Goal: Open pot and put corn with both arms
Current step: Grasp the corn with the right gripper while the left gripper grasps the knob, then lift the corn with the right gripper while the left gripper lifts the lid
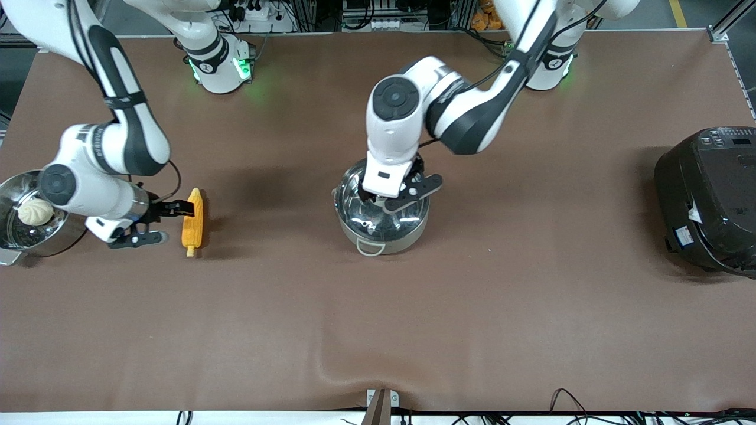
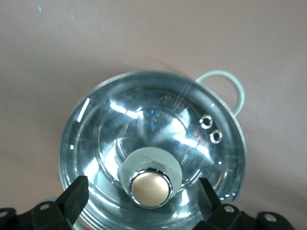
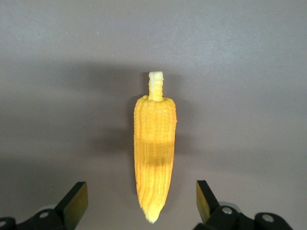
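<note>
The steel pot point(image 1: 378, 236) stands mid-table with its glass lid point(image 2: 158, 129) on it. The coppery knob point(image 2: 150, 188) sits below the fingers of my left gripper point(image 1: 394, 198), which is open above the lid; in the left wrist view the gripper point(image 2: 142, 192) has a gap on each side of the knob. The corn point(image 1: 193, 219) lies on the table toward the right arm's end, its stalk end nearer the front camera. My right gripper point(image 1: 177, 223) is open well above the corn. In the right wrist view the gripper point(image 3: 141, 199) has the tip of the corn point(image 3: 154, 148) between its fingers, not touching.
A steel steamer pan point(image 1: 12, 245) with a white bun point(image 1: 35, 211) stands at the right arm's end, close to the right wrist. A large black rice cooker point(image 1: 709, 200) stands at the left arm's end. The brown cloth has a ridge near the front edge.
</note>
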`<action>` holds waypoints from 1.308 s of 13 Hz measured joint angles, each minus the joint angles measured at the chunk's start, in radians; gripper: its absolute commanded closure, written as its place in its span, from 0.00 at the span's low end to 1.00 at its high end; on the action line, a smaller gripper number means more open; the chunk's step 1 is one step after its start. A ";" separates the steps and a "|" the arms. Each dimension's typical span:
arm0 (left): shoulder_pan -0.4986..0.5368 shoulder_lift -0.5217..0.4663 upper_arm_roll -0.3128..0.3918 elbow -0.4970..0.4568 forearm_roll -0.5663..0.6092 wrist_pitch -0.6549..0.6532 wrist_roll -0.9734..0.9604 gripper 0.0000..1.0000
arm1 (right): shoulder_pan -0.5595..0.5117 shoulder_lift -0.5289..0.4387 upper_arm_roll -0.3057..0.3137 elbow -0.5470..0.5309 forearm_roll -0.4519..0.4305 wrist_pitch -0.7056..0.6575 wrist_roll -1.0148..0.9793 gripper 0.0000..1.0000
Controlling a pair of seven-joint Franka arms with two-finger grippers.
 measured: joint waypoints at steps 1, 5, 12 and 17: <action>-0.007 0.009 0.000 0.001 0.000 0.001 -0.012 0.00 | 0.001 0.015 0.000 -0.016 -0.023 0.037 0.000 0.00; -0.012 0.011 0.001 -0.001 0.000 -0.010 -0.022 0.00 | -0.003 0.090 -0.004 -0.046 -0.049 0.181 0.000 0.00; -0.025 0.034 0.003 -0.008 0.000 -0.014 -0.023 0.00 | -0.017 0.142 -0.008 -0.057 -0.049 0.232 0.000 0.00; -0.025 0.048 0.007 -0.008 0.000 -0.014 -0.023 0.21 | -0.021 0.154 -0.009 -0.057 -0.049 0.232 0.000 1.00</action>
